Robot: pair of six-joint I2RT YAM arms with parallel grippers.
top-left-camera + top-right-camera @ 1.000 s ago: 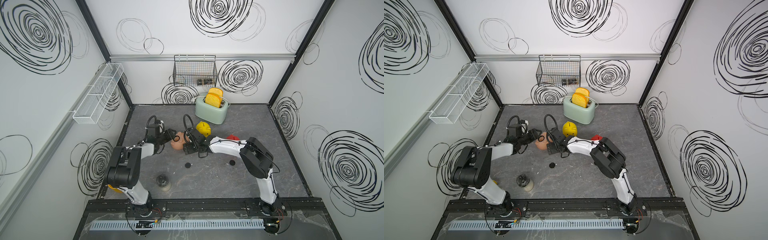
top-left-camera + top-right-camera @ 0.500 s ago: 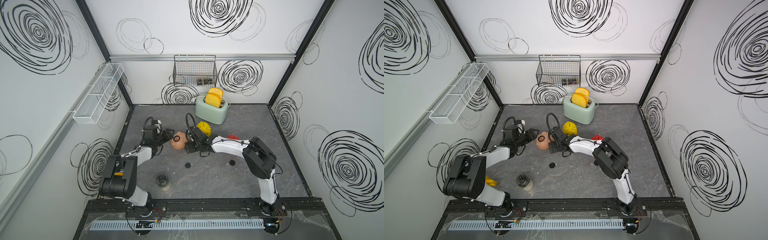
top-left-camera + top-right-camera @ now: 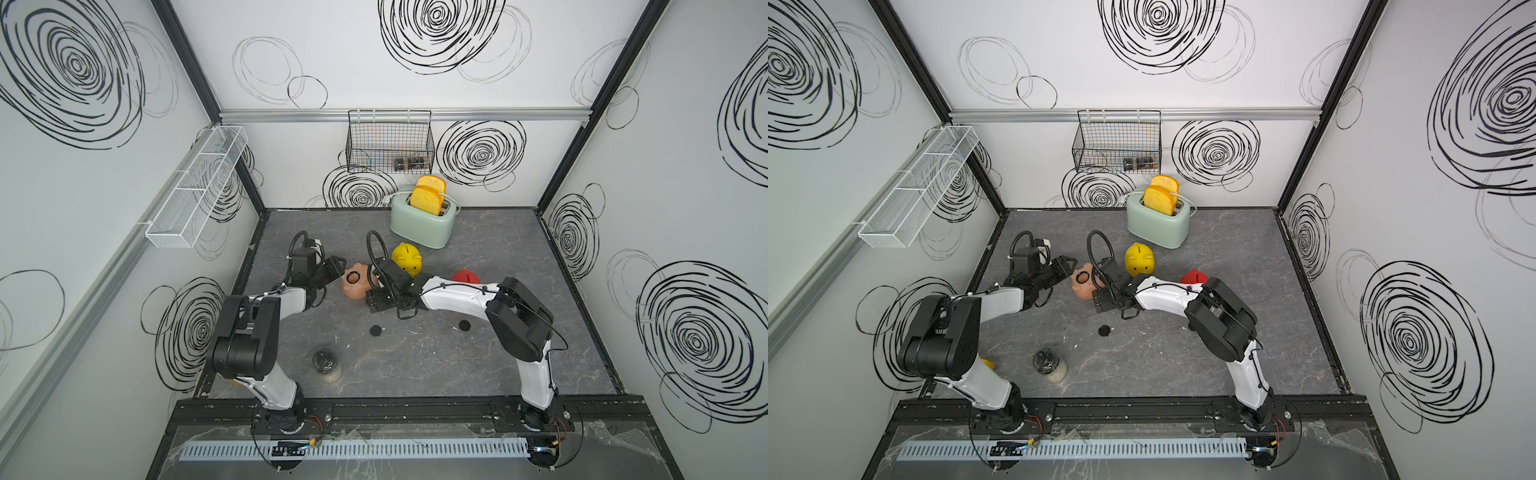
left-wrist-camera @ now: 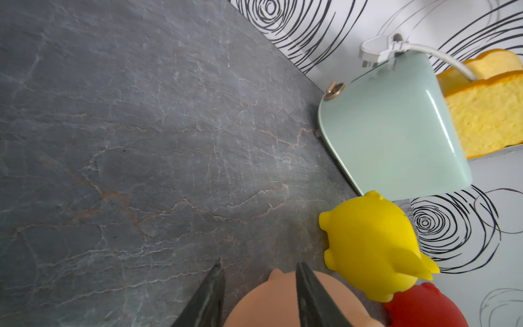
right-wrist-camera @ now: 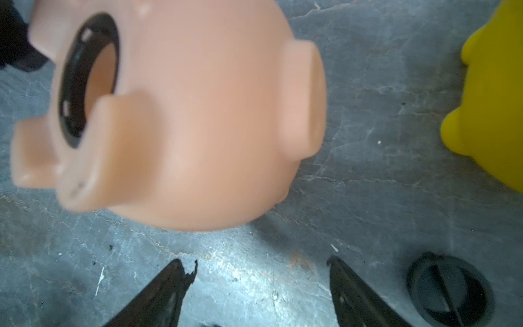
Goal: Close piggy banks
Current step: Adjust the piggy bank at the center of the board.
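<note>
Grey marbled desk [image 3: 415, 374]; white booth walls scrawled with black rings.

Piggy banks: three.
- Pink piggy bank [image 3: 355, 286]: on its side mid-desk, between the two arms, black-ringed belly hole unplugged.
- Yellow piggy bank [image 3: 407, 259]: just beyond the pink one, toward the mint-green toaster [image 3: 419, 230].
- Red piggy bank [image 3: 465, 276]: partly hidden behind the right arm.

Black plugs [image 3: 376, 330]: two, loose on the desk, apart from every pig.
Toast slices [image 3: 426, 199]: two.
Lidded jar [image 3: 327, 363]: one.

Left fingers [image 4: 310, 297]: drawn narrow astride a nub of the pink pig. Whether they pinch it cannot be told.
Right fingers [image 5: 353, 300]: wide, empty, just beside the same pig.

Handling, as judged: hollow, light, smooth round shells, apt to roll or squirt out of a squeeze. Take by the stubby legs or across the flanks. Plugs are thin; take by the raised cross-bar.
</note>
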